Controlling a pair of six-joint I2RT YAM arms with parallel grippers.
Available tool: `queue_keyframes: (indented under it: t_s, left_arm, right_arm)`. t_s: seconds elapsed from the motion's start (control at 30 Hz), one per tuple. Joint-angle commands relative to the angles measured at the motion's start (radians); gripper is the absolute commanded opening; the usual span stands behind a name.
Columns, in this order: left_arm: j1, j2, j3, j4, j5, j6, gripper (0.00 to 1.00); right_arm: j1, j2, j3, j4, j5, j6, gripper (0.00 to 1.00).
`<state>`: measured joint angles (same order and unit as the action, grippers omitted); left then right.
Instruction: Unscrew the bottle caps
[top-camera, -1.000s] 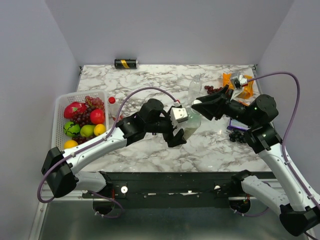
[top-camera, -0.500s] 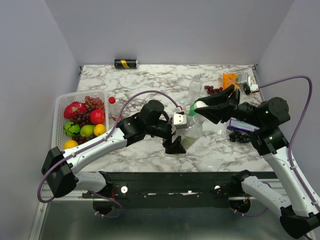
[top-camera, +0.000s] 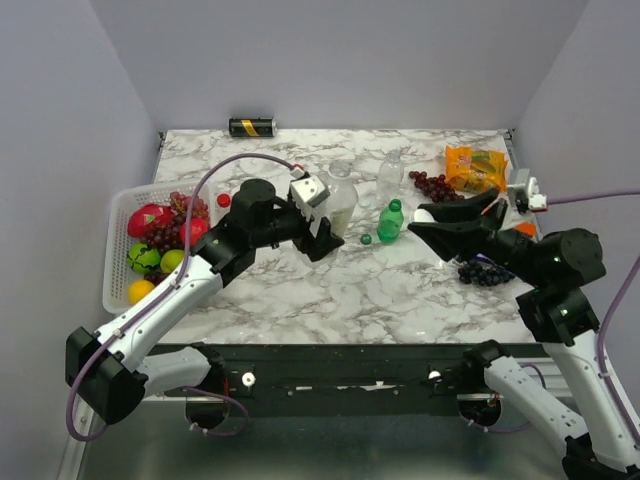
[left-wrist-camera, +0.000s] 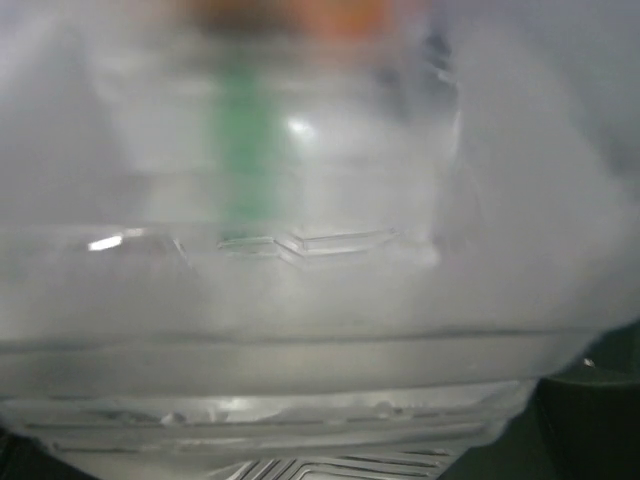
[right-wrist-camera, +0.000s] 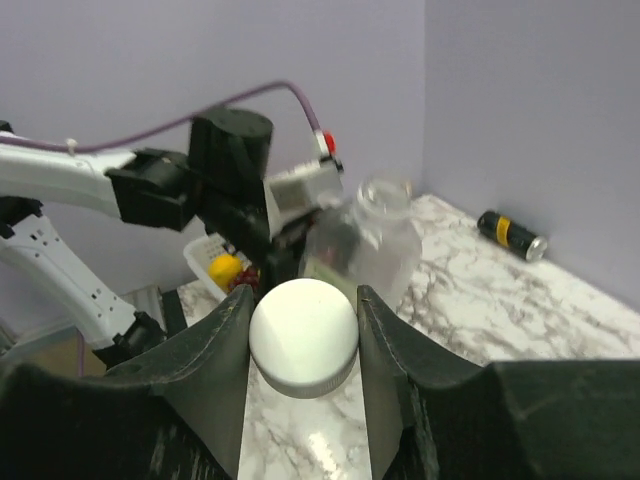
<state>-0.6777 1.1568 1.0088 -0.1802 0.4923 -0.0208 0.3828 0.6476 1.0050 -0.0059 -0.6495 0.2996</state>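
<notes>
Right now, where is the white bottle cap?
In the top view, right of centre: the white cap is pinched in the right gripper, just right of the small green bottle.

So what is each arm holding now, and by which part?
Right fingers pinch a white cap by its sides. Left fingers grip a large clear bottle by its body.

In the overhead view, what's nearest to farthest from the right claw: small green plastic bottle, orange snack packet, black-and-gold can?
1. small green plastic bottle, left of the right gripper
2. orange snack packet, behind it
3. black-and-gold can, back left
</notes>
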Motion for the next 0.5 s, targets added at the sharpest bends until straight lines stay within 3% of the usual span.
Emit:
queue_keyframes:
  t_s: [0.0, 0.2, 0.47]
  left_arm:
    - [0.055, -0.072, -0.009, 0.035, -0.243, -0.034, 0.16]
    - [0.099, -0.091, -0.003, 0.010, -0.346, -0.018, 0.16]
    - [0.099, -0.063, 0.005, -0.010, -0.370, -0.011, 0.16]
  right_arm:
    - [0.065, 0.037, -0.127, -0.051, 0.126, 0.030, 0.21]
    - [0.303, 0.141, -0.187, -0.089, 0.439, -0.037, 0.21]
    - [0.364, 0.283, -0.442, 0.082, 0.594, 0.062, 0.21]
